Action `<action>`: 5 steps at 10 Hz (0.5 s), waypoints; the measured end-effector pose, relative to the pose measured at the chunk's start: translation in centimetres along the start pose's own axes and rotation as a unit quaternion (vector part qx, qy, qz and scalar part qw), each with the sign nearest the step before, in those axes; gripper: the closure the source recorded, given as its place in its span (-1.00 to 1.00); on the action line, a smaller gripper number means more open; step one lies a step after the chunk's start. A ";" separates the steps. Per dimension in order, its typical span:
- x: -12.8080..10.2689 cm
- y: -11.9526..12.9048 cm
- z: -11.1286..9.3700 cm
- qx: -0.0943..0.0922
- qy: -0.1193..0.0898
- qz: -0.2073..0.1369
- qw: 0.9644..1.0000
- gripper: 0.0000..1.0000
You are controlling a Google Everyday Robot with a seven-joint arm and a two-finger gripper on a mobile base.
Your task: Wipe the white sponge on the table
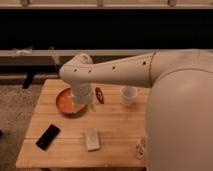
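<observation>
Over the orange bowl [66, 102] hangs the end effector [80, 107], open or closed I cannot tell; the white sponge [92, 139] lies nearer on the worktop [120, 125]. Best approach from above, grip squarely, press flat.

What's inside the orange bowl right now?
The orange bowl shows only bare orange on its left side. The gripper hangs over its right side, hiding whatever may lie there.
</observation>
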 end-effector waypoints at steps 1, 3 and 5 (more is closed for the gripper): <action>0.0 0.0 0.0 0.000 0.000 0.000 1.000 -0.30; 0.1 -0.1 0.1 -0.001 0.004 -0.006 1.000 -0.30; 0.8 -0.7 1.3 -0.002 0.012 -0.036 0.999 -0.30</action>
